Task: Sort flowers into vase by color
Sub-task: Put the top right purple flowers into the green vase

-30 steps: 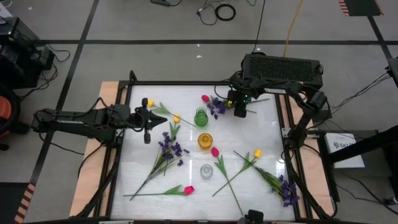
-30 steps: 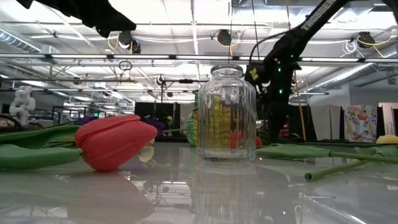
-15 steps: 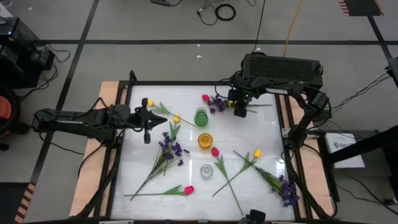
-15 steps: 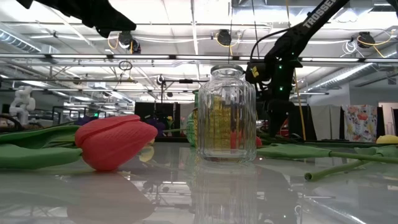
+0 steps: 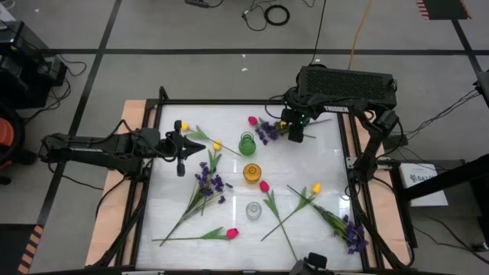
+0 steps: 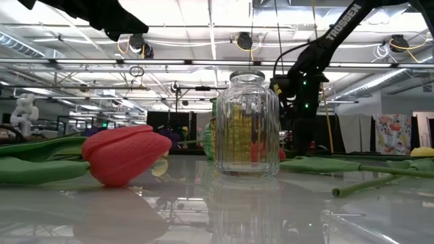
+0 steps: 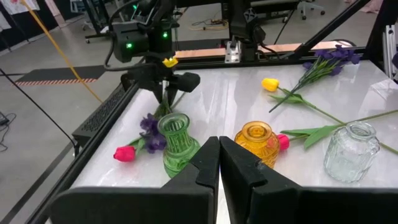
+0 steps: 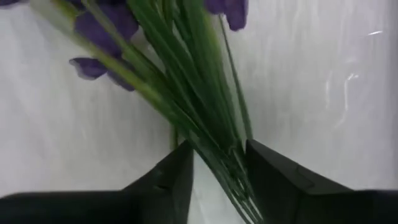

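A purple sprig lies on the white table near its far edge, next to a pink tulip. My right gripper points down over the sprig's green stems, open, with one finger on each side of them. My left gripper hovers shut above the table's left part, holding nothing. A green vase, an amber vase and a clear glass vase stand in a row at the table's middle. My right gripper comes from above, pointing down, with its fingers across the purple sprig's stem bundle, which runs through the gap. The sprig lies flat on the table. Whether the fingers touch the stems, I cannot tell.
More flowers lie flat on the table: yellow tulips and a purple sprig at the left, a pink tulip near the front, and a yellow tulip and a purple sprig at the right.
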Action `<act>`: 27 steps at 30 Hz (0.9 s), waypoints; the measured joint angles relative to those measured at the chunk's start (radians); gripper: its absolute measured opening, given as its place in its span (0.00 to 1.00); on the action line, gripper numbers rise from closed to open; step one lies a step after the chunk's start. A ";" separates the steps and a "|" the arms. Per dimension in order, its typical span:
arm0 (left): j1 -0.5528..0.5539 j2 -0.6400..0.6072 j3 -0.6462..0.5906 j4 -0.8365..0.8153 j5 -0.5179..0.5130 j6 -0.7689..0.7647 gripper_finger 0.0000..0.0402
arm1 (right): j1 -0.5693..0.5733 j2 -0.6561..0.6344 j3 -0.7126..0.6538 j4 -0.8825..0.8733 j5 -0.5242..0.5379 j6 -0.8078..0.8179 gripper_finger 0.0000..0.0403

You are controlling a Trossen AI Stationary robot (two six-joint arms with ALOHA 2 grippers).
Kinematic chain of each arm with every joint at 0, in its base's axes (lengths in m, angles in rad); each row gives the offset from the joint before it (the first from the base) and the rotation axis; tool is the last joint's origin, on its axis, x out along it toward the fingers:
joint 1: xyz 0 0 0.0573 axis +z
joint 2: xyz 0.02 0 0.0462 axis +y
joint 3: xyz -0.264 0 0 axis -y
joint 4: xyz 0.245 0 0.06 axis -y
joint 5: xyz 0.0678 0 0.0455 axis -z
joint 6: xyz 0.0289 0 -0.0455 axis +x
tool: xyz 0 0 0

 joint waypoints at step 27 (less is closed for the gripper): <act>0.000 0.000 0.000 0.050 -0.006 0.001 0.04 | 0.006 -0.300 0.000 -0.043 -0.008 0.211 0.00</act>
